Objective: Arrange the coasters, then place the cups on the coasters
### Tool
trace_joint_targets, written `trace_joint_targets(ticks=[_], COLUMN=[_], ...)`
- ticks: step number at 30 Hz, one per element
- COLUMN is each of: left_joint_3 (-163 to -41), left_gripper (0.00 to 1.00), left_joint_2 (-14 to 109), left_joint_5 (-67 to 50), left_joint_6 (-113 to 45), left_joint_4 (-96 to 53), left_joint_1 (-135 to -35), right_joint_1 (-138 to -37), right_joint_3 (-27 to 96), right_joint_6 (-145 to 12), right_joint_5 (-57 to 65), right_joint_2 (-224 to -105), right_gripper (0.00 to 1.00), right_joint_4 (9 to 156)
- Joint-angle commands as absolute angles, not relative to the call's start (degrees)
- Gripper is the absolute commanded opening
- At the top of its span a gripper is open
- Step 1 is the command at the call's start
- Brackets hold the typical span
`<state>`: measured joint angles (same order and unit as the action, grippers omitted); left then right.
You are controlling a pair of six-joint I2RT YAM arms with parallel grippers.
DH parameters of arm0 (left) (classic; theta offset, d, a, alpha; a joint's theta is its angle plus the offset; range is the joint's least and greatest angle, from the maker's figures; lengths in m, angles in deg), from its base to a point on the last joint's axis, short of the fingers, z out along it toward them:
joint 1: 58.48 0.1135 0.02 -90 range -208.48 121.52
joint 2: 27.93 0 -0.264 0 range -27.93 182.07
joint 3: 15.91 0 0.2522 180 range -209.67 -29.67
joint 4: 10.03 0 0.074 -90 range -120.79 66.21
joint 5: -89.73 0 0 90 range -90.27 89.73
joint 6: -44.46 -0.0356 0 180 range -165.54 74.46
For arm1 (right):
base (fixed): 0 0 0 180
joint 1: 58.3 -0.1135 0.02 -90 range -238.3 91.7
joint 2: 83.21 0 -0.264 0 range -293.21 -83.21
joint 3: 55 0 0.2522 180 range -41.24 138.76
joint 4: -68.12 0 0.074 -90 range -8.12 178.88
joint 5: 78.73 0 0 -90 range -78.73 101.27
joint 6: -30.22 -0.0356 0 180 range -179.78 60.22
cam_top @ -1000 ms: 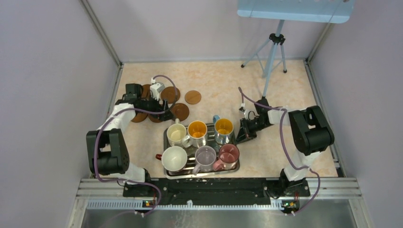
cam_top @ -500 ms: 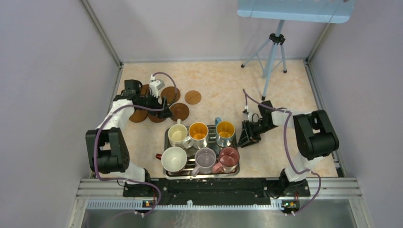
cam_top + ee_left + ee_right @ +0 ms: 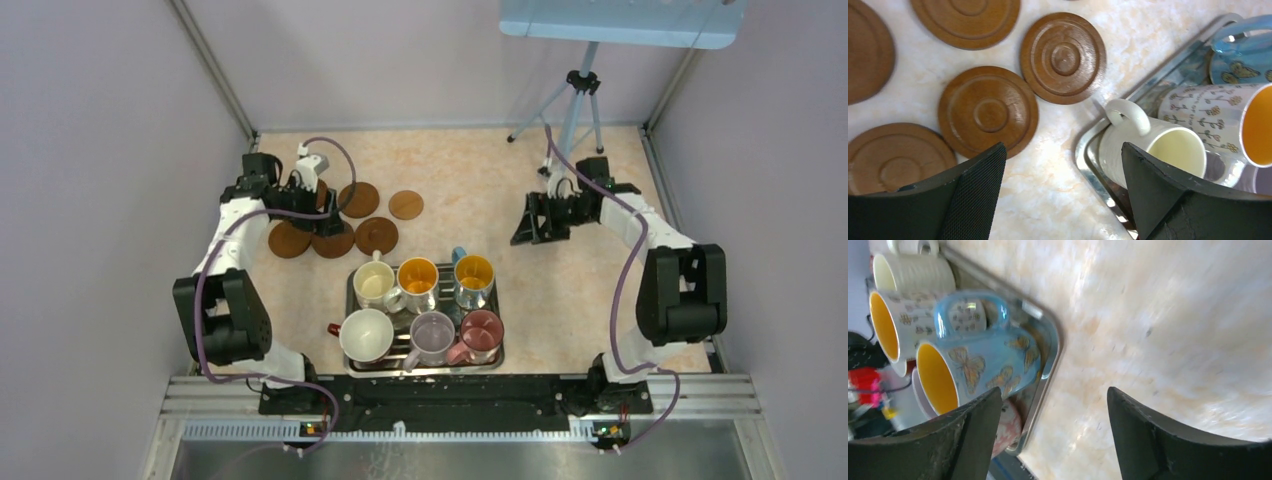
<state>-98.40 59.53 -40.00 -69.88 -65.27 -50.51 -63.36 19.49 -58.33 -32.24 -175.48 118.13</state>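
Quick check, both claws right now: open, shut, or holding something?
Left claw: open, holding nothing.
Right claw: open, holding nothing.

I'm working in a robot lab cell, not a home. Plain lilac walls point(image 3: 110, 150) box in a small table point(image 3: 470, 170) on the left, right and far sides. My left arm point(image 3: 225, 320) and right arm point(image 3: 680, 290) are bolted to a slotted aluminium rail point(image 3: 710, 388) along the near edge, with purple cables point(image 3: 612, 300) looping off them. At the far right a tripod point(image 3: 580, 100) carries a pale blue panel point(image 3: 620, 25). Only the cups point(image 3: 415, 275) and coasters point(image 3: 378, 235) look domestic.
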Motion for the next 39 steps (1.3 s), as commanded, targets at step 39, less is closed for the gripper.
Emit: trace_joint_targets(ticks=[39], left_joint_3=[-115.21], left_gripper=[0.59], left_joint_2=[87.65], left_joint_5=[-22.59], left_joint_6=[-75.65], left_joint_4=[-58.24], left_joint_1=[-65.46], right_joint_1=[-82.07], right_joint_3=[68.10], right_joint_6=[-53.54], right_joint_5=[-13.92], right_joint_2=[-211.04], right_gripper=[0.68], right_joint_4=[112.31])
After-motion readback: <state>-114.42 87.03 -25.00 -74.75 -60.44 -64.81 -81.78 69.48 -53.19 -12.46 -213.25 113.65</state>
